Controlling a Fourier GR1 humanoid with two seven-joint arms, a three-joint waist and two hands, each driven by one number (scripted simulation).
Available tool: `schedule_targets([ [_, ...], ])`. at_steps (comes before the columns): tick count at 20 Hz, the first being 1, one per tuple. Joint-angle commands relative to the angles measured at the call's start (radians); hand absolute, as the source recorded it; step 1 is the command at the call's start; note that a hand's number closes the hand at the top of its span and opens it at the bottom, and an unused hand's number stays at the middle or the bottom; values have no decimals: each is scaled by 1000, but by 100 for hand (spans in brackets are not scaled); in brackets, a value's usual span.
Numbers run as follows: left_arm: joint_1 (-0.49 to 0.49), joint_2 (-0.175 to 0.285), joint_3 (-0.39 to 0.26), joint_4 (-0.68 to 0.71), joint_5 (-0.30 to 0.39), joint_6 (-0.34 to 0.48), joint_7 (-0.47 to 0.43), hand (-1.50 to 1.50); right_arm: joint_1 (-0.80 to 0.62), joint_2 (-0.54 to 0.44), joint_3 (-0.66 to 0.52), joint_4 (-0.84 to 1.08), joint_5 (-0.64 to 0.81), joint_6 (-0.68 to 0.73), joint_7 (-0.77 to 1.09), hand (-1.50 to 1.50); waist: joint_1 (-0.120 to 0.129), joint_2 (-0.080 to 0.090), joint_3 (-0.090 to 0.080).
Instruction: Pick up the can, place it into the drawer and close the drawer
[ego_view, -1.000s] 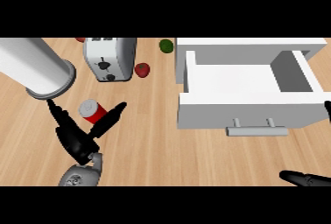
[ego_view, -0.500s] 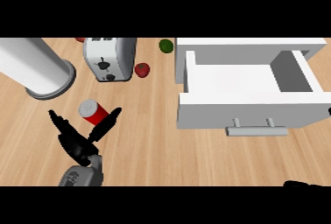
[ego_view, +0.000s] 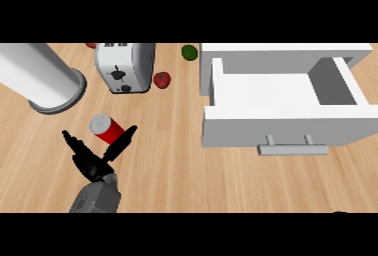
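At about 7 o'clock in the head view, the robot's black left hand (ego_view: 94, 162) reaches up from its grey forearm. It is open in a V, with the thumb and fingers straight. A second ago the V was wider; it has now narrowed a little around the small red can with a grey lid (ego_view: 108, 128). The can stands on the wooden counter (ego_view: 170, 175) at 12 o'clock from the palm, between the fingertips. Nothing is curled around it yet, so I judge the grasp close but not made.

The right hand (ego_view: 340, 211) has sunk to a dark sliver at 5 o'clock, and its state cannot be told.

At 3 o'clock from the can, well apart, the white drawer (ego_view: 288, 127) stays pulled open. The can has not moved.

Farther off are a silver toaster (ego_view: 124, 67) at 12 o'clock from the can and a tall white cylinder (ego_view: 40, 75) at 10 o'clock.
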Motion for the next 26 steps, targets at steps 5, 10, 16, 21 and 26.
schedule_targets([
  [5,-75,0,124,206,142,-121,-184,-150,86,21,-29,5,-13,71,-69,-150,-1,-1,1],
  [10,-147,31,182,377,187,-225,-282,-150,-61,23,16,54,55,2,-4,-150,3,0,1],
  [16,-258,61,237,552,188,-306,-353,-150,-130,-2,12,21,56,-26,92,-150,0,2,0],
  [21,-273,119,209,629,169,-442,-291,-150,-45,-37,-100,-11,-59,39,70,-150,-7,1,1],
  [26,-348,108,254,719,179,-531,-373,150,-41,5,-52,-32,-12,18,57,-150,-14,4,0],
])
